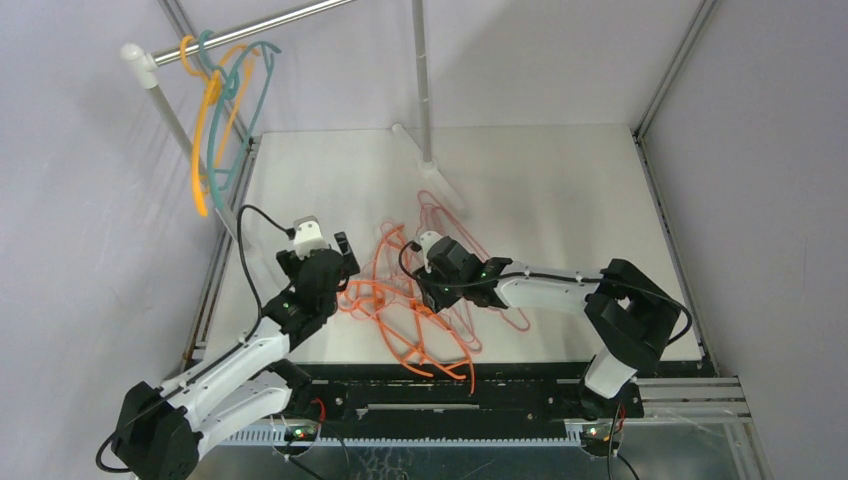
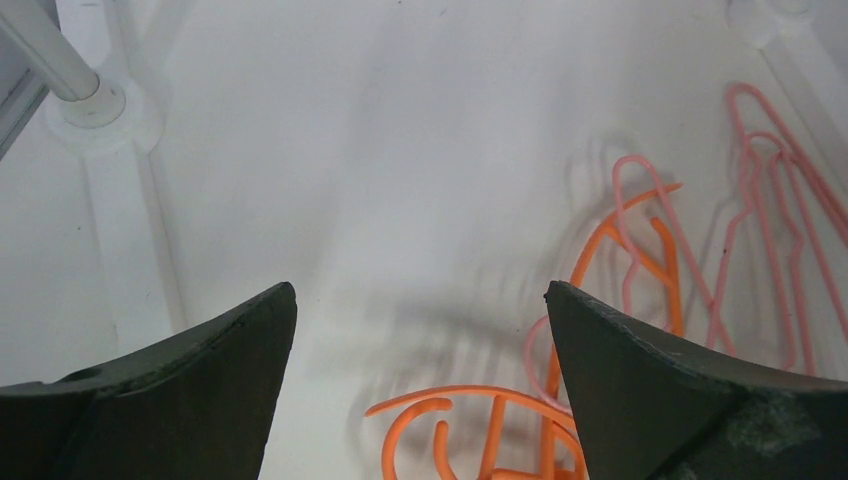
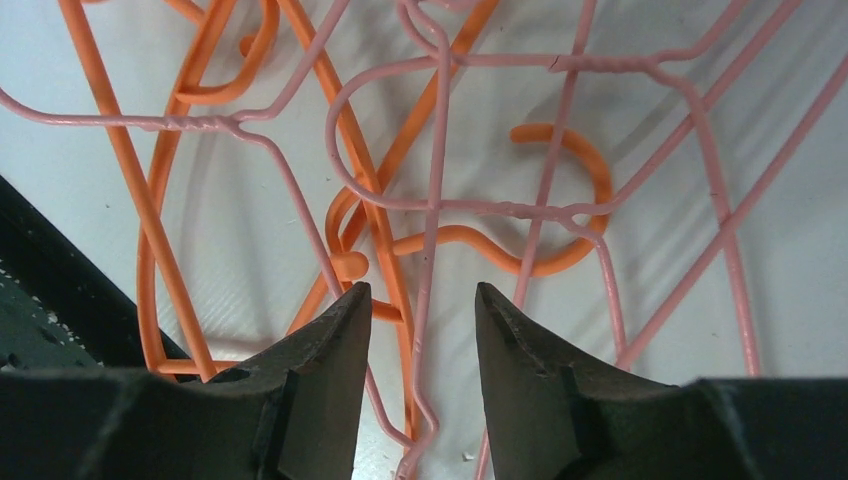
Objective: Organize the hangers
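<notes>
Loosely, the right tool (image 3: 422,296) straddles a pink hanger (image 3: 433,200), jaws narrow, not touching.

**Hangers: two hung, the rest heaped**

A yellow-orange hanger (image 1: 203,150) and a teal hanger (image 1: 256,100) hang by their hooks near the left end of the rail (image 1: 250,25). Below and to the right of the rail, orange hangers (image 3: 597,178) and pink hangers (image 3: 434,200) lie flat, tangled and overlapping.

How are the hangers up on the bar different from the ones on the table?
The rail hangers dangle by their hooks from the rail; the table hangers lie tangled on the table. The rail hangers are yellow-orange and teal; the table hangers are orange and pink. Both are thin, with hooks.
</notes>
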